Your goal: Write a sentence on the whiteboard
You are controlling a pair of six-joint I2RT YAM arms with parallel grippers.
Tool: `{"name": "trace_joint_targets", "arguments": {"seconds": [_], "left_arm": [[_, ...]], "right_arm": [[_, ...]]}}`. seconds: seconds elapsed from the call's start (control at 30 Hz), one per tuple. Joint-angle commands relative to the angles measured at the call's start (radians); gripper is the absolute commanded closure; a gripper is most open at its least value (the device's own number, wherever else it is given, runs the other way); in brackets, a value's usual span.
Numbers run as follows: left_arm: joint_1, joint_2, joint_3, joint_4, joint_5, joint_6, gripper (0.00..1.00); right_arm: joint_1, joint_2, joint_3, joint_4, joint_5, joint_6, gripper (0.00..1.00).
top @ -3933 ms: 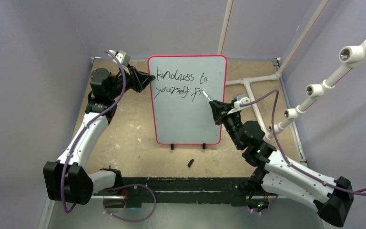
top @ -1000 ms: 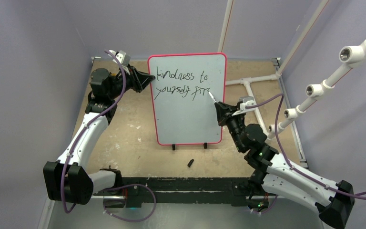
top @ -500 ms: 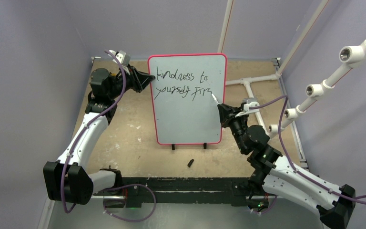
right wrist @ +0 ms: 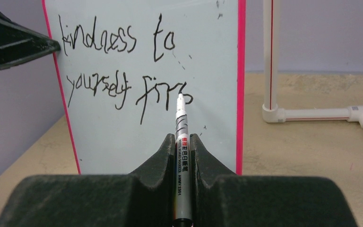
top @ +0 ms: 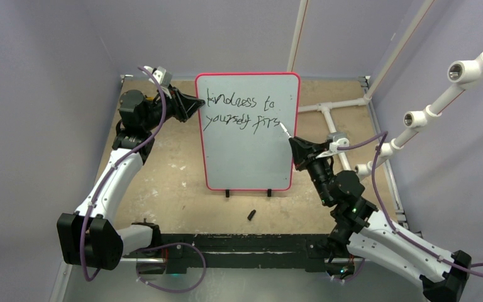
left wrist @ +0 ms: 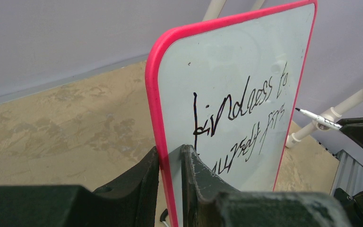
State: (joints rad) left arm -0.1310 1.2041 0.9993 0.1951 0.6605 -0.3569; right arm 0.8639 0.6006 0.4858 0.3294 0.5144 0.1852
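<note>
The whiteboard [top: 245, 157] stands upright at mid-table, pale surface with a red-pink rim; it also shows in the left wrist view [left wrist: 246, 56] and the right wrist view [right wrist: 123, 127]. The sentence [top: 242, 111] in black script reads "kindness to / yourself firs" [right wrist: 123, 66]. My left gripper [top: 196, 104] is shut on the whiteboard's left rim [left wrist: 170, 163]. My right gripper [top: 294, 143] is shut on a white marker [right wrist: 181, 142], its tip [top: 281, 126] at the board by the end of the second line.
A black marker cap [top: 251, 215] lies on the table in front of the board's black feet [top: 227, 193]. White PVC pipes [top: 333, 107] lie on the table right of the board, and a pipe frame [top: 440, 94] rises at right.
The second line grew from "fi" to "firs". My right gripper with the marker has moved rightward along the board. The left arm has not moved.
</note>
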Motion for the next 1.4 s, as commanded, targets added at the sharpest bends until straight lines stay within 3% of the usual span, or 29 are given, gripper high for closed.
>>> {"name": "trace_joint_targets", "arguments": {"seconds": [0.0, 0.27, 0.53, 1.03, 1.37], "left_arm": [[-0.002, -0.003, -0.015, -0.009, 0.013, 0.009, 1.0], [-0.002, -0.003, -0.015, -0.009, 0.013, 0.01, 1.0], [-0.002, -0.003, -0.015, -0.009, 0.013, 0.01, 1.0], [-0.002, -0.003, -0.015, -0.008, 0.013, 0.01, 1.0], [-0.002, -0.001, -0.014, -0.009, 0.011, 0.01, 1.0]], "right_arm": [[-0.001, 0.033, 0.02, 0.043, 0.058, -0.024, 1.0], [-0.001, 0.103, 0.048, 0.052, 0.093, -0.03, 1.0], [-0.001, 0.045, 0.034, 0.019, 0.152, -0.011, 1.0], [-0.002, 0.016, 0.03, 0.128, 0.069, -0.095, 1.0], [-0.002, 0.108, 0.083, 0.095, 0.092, -0.095, 1.0]]}}
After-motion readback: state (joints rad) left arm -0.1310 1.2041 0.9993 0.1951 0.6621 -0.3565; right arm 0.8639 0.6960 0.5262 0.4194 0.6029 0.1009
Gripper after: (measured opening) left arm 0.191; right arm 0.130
